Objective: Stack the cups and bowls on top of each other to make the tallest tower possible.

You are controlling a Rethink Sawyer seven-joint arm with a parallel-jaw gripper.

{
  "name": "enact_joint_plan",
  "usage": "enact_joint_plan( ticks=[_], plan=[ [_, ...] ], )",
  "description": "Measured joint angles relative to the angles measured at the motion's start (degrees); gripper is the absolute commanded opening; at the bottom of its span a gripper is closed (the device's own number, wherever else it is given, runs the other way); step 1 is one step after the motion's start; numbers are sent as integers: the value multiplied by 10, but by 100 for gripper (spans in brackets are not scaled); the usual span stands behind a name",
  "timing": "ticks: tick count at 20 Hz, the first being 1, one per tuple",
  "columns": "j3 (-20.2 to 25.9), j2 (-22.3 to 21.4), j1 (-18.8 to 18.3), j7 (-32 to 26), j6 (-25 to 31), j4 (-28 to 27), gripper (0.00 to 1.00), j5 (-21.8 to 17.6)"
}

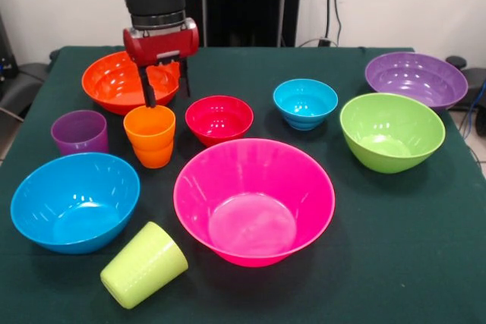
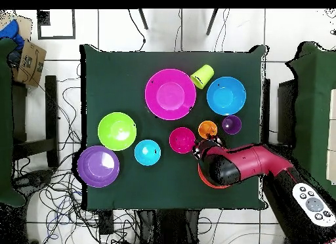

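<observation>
So the arm's coming straight down with the gripper [image 1: 167,89] spread open, fingers just above the orange cup [image 1: 150,136] and holding nothing. Around that cup: orange bowl [image 1: 125,81] behind, purple cup [image 1: 80,132] and small red bowl [image 1: 219,119] on either side, big pink bowl [image 1: 254,201] in front. Green cup [image 1: 143,265] is tipped over beside the blue bowl [image 1: 74,201].

Cups [image 1: 150,136] and bowls [image 1: 254,200] lie unstacked, lime cup [image 1: 143,264] toppled.

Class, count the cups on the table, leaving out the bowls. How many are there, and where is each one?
3. The orange cup stands upright under the gripper; the purple cup stands upright beside it; the lime green cup lies tipped at the front edge. None seems hidden.
</observation>
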Motion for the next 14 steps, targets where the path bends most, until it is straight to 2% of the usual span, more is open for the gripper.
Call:
enact_joint_plan(
  ticks=[14],
  plan=[
    [3,75,-53,0,-5,-7,100,0]
  ],
)
